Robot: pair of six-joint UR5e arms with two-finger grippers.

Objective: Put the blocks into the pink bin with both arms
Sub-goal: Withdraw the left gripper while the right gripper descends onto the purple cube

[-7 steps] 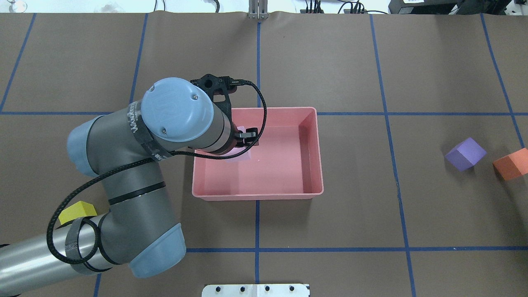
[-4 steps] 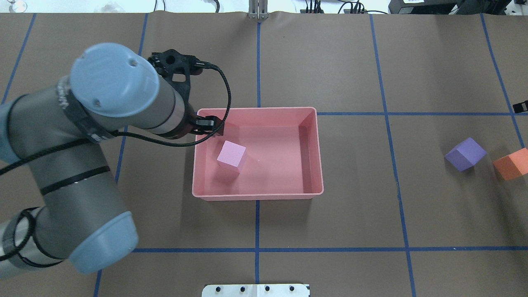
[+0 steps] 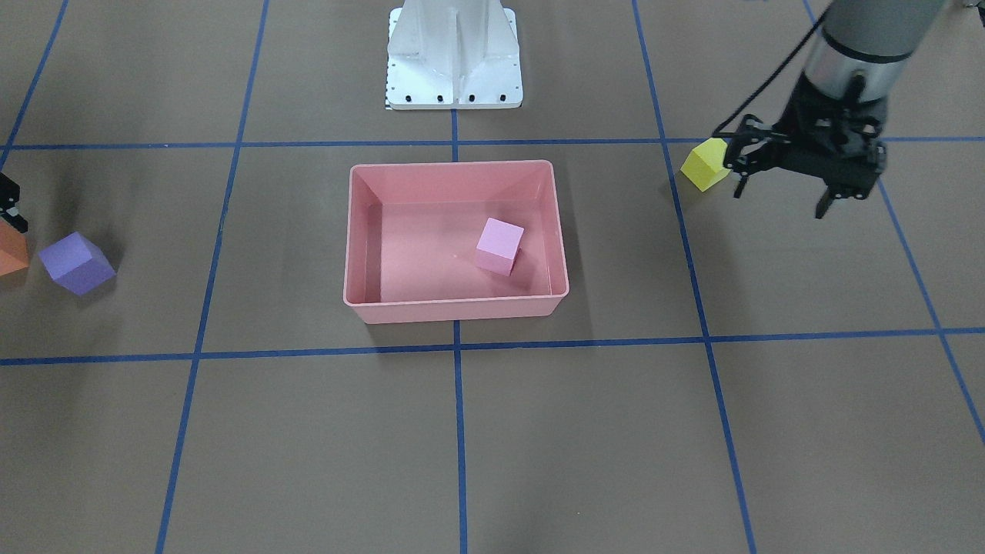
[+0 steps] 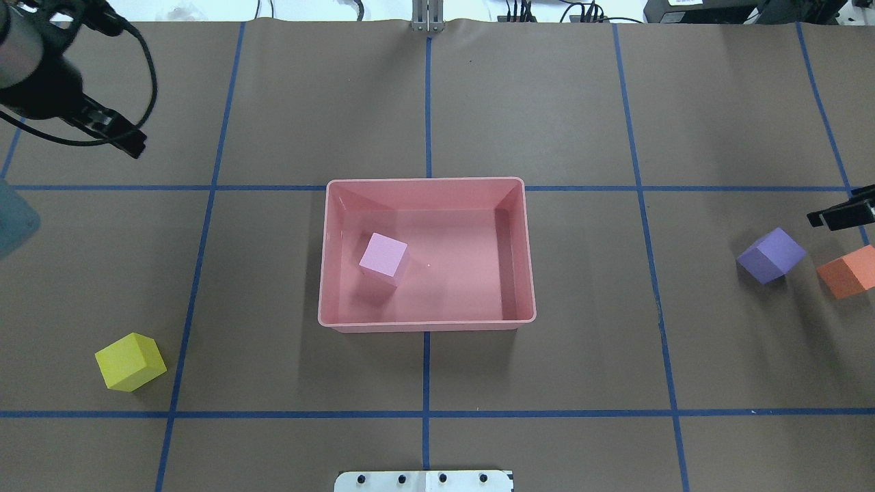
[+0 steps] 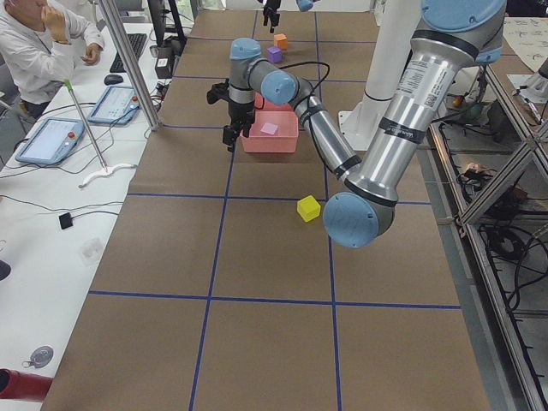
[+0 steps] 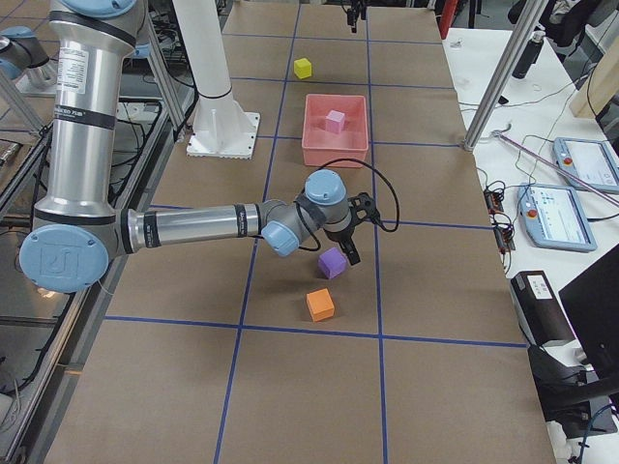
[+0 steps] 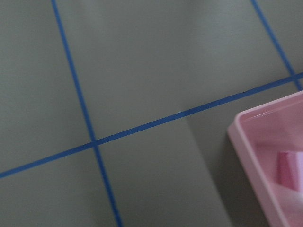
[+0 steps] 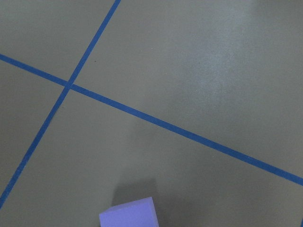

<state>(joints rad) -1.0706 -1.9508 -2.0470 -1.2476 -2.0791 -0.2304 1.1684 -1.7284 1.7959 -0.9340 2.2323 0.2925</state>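
The pink bin (image 4: 427,181) stands mid-table with the light pink block (image 4: 383,256) lying inside it at its left. The yellow block (image 4: 130,361) lies near left, the purple block (image 4: 771,255) and orange block (image 4: 847,271) far right. My left gripper (image 3: 779,201) is open and empty, raised over the far left of the table, well away from the bin (image 3: 454,164) and beyond the yellow block (image 3: 706,164). My right gripper (image 4: 841,214) shows only one black finger at the right edge, just beyond the purple block; I cannot tell whether it is open.
Blue tape lines (image 4: 427,413) grid the brown table cover. The white pedestal base (image 3: 454,58) stands at the near middle edge. Operators' desks with tablets (image 5: 51,137) run along the table's far side.
My left gripper let go of the light pink block in the bin and swung away to the far left. The right gripper's finger has come in at the right edge.
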